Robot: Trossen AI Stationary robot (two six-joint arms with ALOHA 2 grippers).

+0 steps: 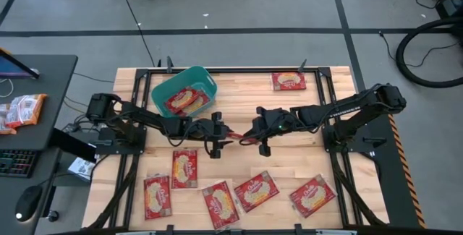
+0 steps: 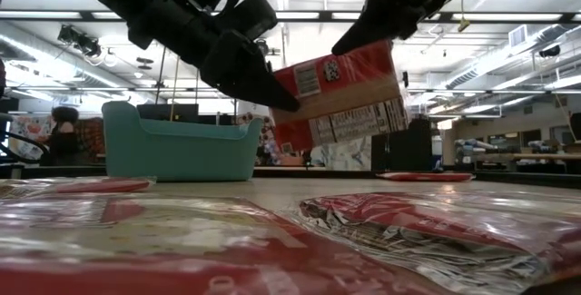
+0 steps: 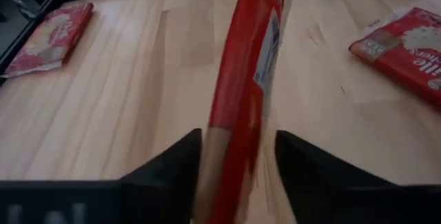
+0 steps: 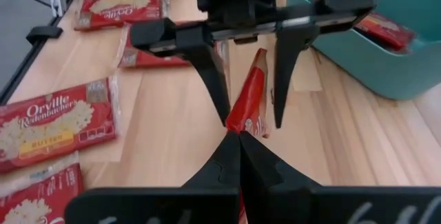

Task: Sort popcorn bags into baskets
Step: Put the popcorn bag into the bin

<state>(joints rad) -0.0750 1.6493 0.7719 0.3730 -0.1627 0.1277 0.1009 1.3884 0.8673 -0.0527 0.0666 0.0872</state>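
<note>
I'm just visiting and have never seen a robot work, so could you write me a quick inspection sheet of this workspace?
Surface: wooden table.
Job's things: teal basket holding two popcorn bags; one held bag in the air; six more lie flat.
Clutter: nothing seen.
End effectors: right end effector shut on the held bag; left end effector open around the held bag.
Cables: black cords on the floor.
Surroundings: side desk with keyboard and mouse.
</note>
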